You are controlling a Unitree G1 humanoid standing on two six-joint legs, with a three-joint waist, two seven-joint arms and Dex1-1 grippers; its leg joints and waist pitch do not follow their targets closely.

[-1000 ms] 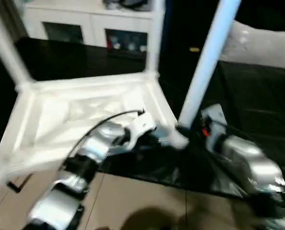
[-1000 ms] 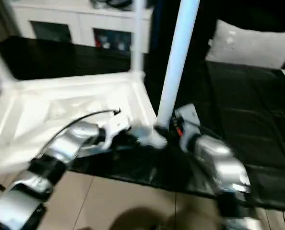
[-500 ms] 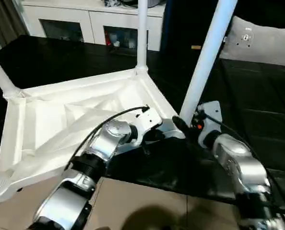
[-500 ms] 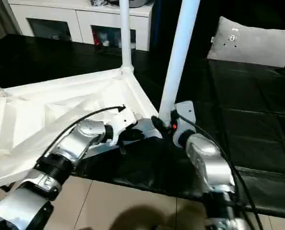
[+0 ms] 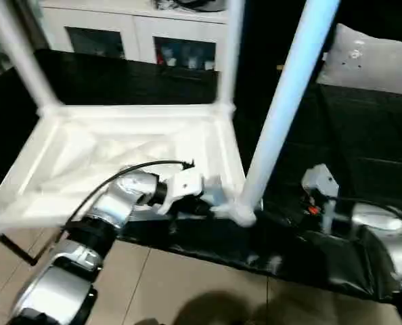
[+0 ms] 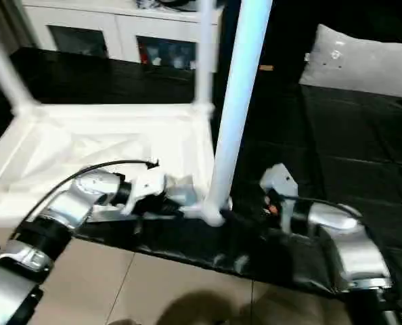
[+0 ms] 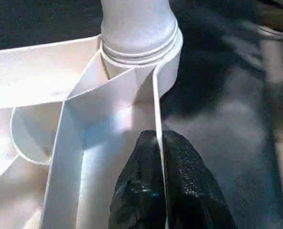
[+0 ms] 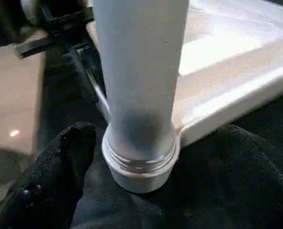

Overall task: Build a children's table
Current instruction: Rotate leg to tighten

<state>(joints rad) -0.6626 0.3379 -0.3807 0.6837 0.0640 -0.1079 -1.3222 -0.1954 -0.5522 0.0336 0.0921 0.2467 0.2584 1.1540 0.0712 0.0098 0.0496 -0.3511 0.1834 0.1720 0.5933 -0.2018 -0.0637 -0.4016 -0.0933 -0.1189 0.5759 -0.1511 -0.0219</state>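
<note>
1. The all-white plastic children's table lies upside down on a black padded surface, its square top flat and its ribbed underside facing up. A long tapered white leg stands upright from the far corner socket on the robot's left.

2. The left gripper, reached forward at the end of the silver left forearm, sits at the near rim of the table top. In the left wrist view its two black fingers are pressed together on the thin white rim wall, one finger on each side, so the gripper is clamped on the table's edge.

3. Just beyond the left gripper, at the table's near right corner, a round socket holds the thick white tubular leg. This leg rises upright out of the top of the head views. A further leg stands at the far right corner, behind the gripper.

4. The right gripper lies just right of the near leg's base, on the silver right forearm. In the right wrist view one black finger sits beside the socket collar, close to it but not around the leg. The jaws stand wide apart and hold nothing.

5. Far behind the hands stands a white cabinet with glass doors, and a grey cushion lies on the black surface to the right.
</note>
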